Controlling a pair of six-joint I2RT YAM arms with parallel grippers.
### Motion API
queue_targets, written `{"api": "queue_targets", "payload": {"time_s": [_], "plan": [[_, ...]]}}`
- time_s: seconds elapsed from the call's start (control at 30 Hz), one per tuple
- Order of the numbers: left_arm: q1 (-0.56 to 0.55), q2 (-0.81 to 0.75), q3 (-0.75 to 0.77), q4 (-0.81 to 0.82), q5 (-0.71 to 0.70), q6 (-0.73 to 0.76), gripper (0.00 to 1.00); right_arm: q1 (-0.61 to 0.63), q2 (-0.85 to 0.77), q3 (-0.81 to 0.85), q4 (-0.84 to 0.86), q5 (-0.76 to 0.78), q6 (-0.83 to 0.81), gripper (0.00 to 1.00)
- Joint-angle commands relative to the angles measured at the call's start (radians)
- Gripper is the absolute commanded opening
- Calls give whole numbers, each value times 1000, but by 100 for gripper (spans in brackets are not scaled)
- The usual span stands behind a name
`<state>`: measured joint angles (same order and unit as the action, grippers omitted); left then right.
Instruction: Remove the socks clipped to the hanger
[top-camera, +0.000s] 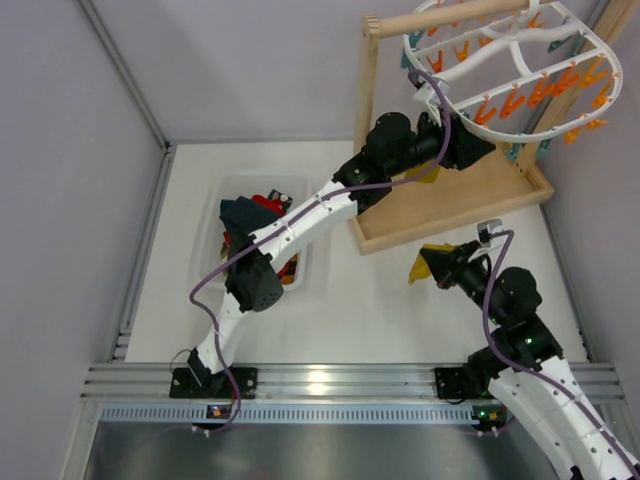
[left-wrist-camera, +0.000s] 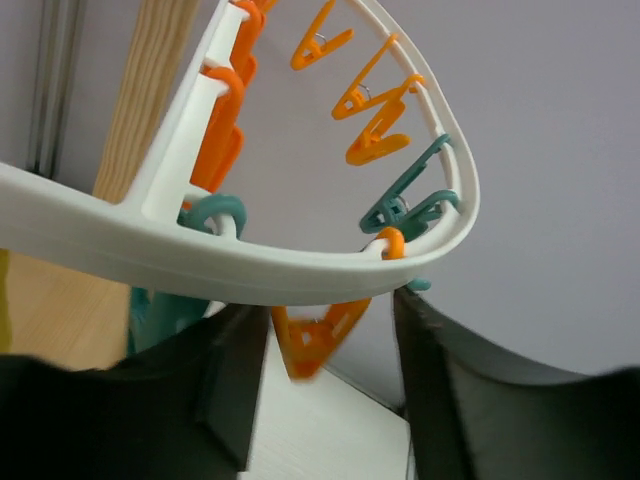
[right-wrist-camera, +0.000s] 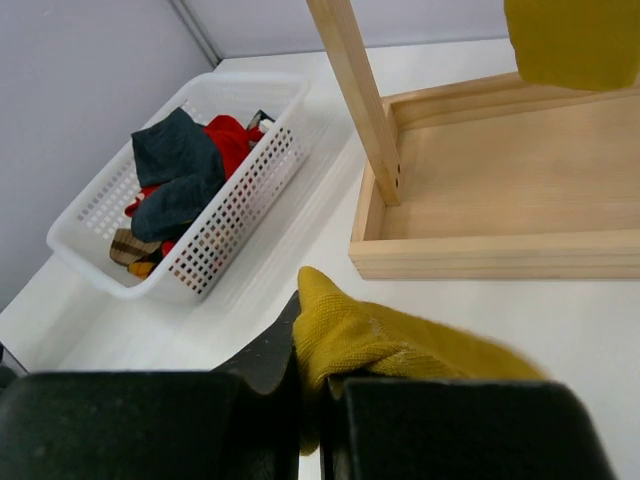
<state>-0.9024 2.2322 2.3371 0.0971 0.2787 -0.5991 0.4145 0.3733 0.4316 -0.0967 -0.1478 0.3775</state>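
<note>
The left gripper (top-camera: 482, 150) reaches up under the white hanger (left-wrist-camera: 250, 270), whose rim curves just above its fingers. An orange clothespin (left-wrist-camera: 312, 338) dangles from that rim into the gap between the jaws, which stand partly apart on either side of it. Whether they press on the pin cannot be told.

A second mustard sock (top-camera: 425, 172) hangs just beside this gripper's wrist, over the tray of the wooden stand (right-wrist-camera: 480, 255).

Well above the white table (right-wrist-camera: 560, 330), the right gripper (right-wrist-camera: 315, 385) is clamped tight on a mustard sock (right-wrist-camera: 390, 345), which bunches up out of its closed fingers. The stand's tray lies just ahead of it, and the hanging sock shows above and ahead to its right.

Ahead and to the left of the right gripper sits a white mesh basket (right-wrist-camera: 110, 280), well apart from it, holding red socks (right-wrist-camera: 230, 140) and a dark teal sock (right-wrist-camera: 175, 165).
</note>
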Motion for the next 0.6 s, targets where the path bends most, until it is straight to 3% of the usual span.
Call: {"api": "queue_targets", "payload": {"time_s": [0.0, 0.07, 0.1, 0.17, 0.2, 0.3, 0.43, 0.5, 0.57], "plan": [[7, -81, -65, 53, 39, 10, 62, -13, -33, 51, -83, 19, -25, 0], [5, -123, -168, 55, 34, 28, 65, -14, -42, 82, -126, 45, -29, 0], [2, -147, -200, 55, 21, 62, 73, -14, -45, 87, -145, 53, -23, 0], [-1, -215, -306, 53, -4, 82, 80, -14, -60, 104, -170, 69, 6, 1], [-1, -241, -344, 55, -13, 102, 89, -14, -65, 108, -181, 70, 15, 0], [-1, -376, -537, 53, -102, 136, 99, -14, -76, 119, -205, 82, 11, 0], [3, -642, -889, 47, -356, 162, 99, -14, -85, 131, -209, 57, 12, 0], [5, -736, -993, 11, -456, 165, 99, -13, -68, 139, -192, 7, 20, 0], [10, -843, -1088, -151, -617, 153, 99, -13, -39, 148, -149, -56, 34, 0]]}}
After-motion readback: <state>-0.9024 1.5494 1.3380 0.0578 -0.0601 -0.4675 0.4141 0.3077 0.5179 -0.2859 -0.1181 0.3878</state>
